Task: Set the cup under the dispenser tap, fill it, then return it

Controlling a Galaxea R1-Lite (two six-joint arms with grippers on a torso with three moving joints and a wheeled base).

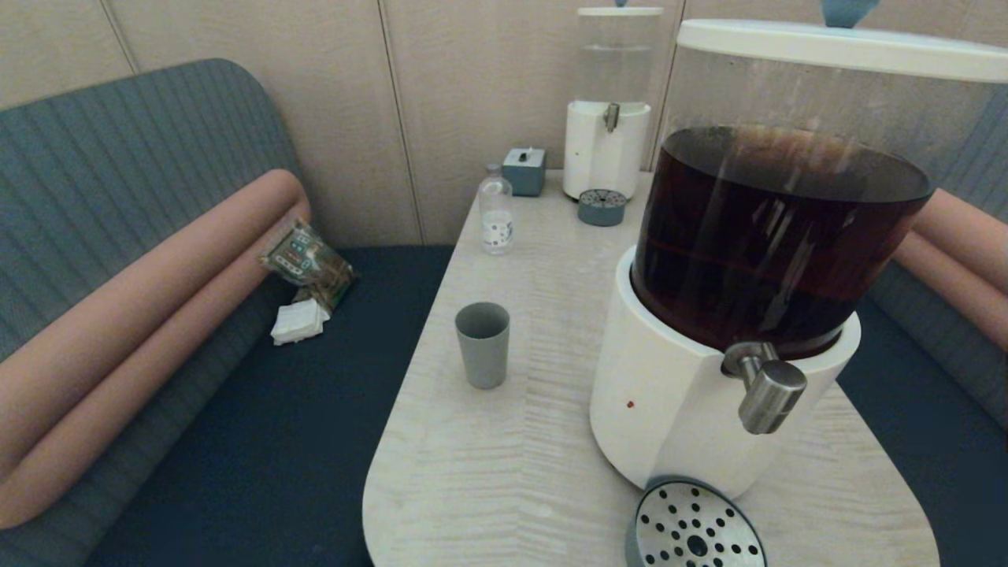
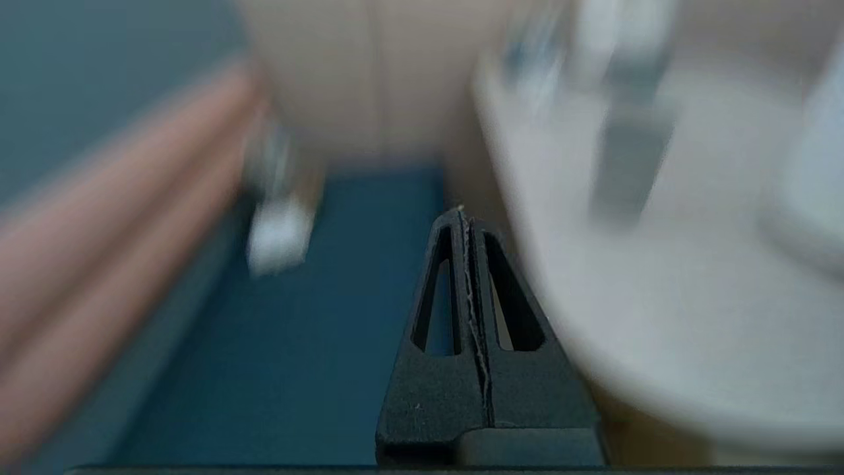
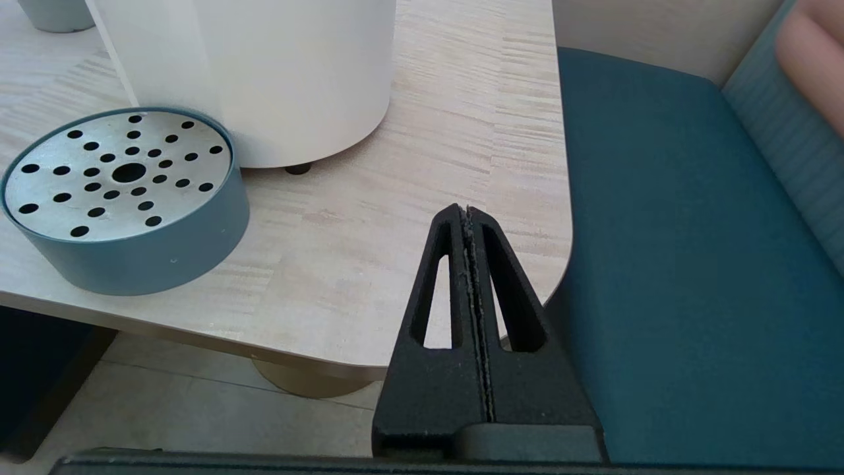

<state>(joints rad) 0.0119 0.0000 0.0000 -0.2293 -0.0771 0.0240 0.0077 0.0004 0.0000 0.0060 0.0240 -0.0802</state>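
Note:
The grey cup (image 1: 483,344) stands upright and empty on the light wooden table (image 1: 512,457), left of the large dispenser (image 1: 756,260) with dark brown liquid. Its steel tap (image 1: 765,385) juts out over a round perforated drip tray (image 1: 695,526). Neither arm shows in the head view. My left gripper (image 2: 463,214) is shut on nothing, held off the table's left edge over the blue seat, with the cup (image 2: 630,161) blurred well ahead. Just off the table's near right corner, my right gripper (image 3: 465,212) is shut and empty, and the drip tray (image 3: 122,198) lies to its left.
A small clear bottle (image 1: 496,210), a grey box (image 1: 524,171) and a smaller clear-liquid dispenser (image 1: 610,118) with its own drip tray (image 1: 602,207) stand at the table's far end. A snack packet (image 1: 307,264) and white napkin (image 1: 299,321) lie on the left bench.

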